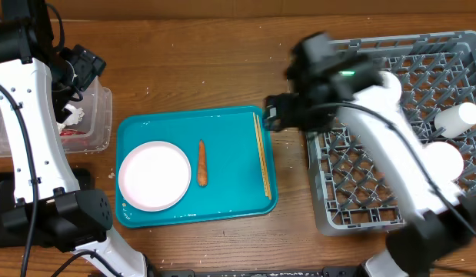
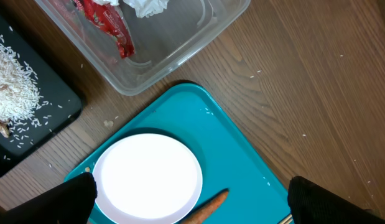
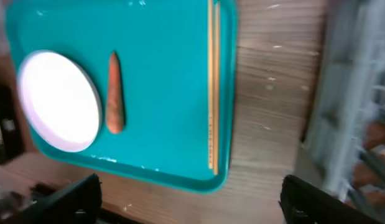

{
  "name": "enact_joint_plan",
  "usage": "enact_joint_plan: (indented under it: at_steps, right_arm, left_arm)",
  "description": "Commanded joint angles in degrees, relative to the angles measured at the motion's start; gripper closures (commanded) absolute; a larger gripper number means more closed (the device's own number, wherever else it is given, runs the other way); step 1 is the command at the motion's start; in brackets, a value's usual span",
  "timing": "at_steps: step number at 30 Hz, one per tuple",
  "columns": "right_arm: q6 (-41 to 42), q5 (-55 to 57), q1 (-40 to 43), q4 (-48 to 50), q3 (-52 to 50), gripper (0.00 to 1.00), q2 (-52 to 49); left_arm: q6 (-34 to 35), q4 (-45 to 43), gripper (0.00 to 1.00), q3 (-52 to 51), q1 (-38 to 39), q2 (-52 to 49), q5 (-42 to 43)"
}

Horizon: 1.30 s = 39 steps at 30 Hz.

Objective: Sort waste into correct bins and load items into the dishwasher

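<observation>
A teal tray (image 1: pixel 230 201) holds a white plate (image 1: pixel 154 175), a carrot (image 1: pixel 202 162) and a pair of wooden chopsticks (image 1: pixel 262 154). The plate (image 2: pixel 147 177), the carrot (image 2: pixel 208 207) and the tray (image 2: pixel 242 149) also show in the left wrist view. The right wrist view shows the tray (image 3: pixel 167 74), plate (image 3: pixel 58 99), carrot (image 3: pixel 114 93) and chopsticks (image 3: pixel 211 87). My left gripper (image 1: pixel 88 65) is open and empty above the clear bin (image 1: pixel 98 123). My right gripper (image 1: pixel 277 114) is open and empty, between the tray's right edge and the grey dishwasher rack (image 1: pixel 361 192).
The clear bin (image 2: pixel 180 43) holds crumpled white paper (image 2: pixel 145 6) and a red wrapper (image 2: pixel 108 25). A black bin with spilled rice (image 2: pixel 18 87) lies beside it. The rack holds white cups (image 1: pixel 444 163) and a white bottle (image 1: pixel 459 119).
</observation>
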State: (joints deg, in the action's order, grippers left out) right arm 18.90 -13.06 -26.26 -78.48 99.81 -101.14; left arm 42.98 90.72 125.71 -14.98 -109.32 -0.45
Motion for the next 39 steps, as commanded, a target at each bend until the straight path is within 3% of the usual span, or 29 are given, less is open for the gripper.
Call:
enact_joint_plan:
  at_steps: [1,3,8,15,39]
  right_arm:
    - [3.6,3.6,-5.7,1.8,1.1,0.15,-8.0]
    - [4.9,5.9,-8.2,2.1,1.1,0.23,-11.8]
    - [5.1,9.6,-12.7,4.0,1.0,0.28,-21.1]
    - [4.1,10.0,-12.6,8.6,0.3,0.39,-23.1]
    - [3.4,15.8,-12.6,17.3,-2.5,0.39,-23.7]
  left_arm:
    - [0.7,0.2,0.00,-0.3,0.4,-0.1,0.2]
    - [0.7,0.5,0.00,-0.3,0.4,-0.1,0.2]
    - [0.3,1.0,0.00,-0.3,0.4,-0.1,-0.2]
    - [0.3,0.9,0.00,-0.3,0.4,-0.1,-0.2]
    - [-1.2,0.9,0.00,-0.3,0.4,-0.1,-1.5]
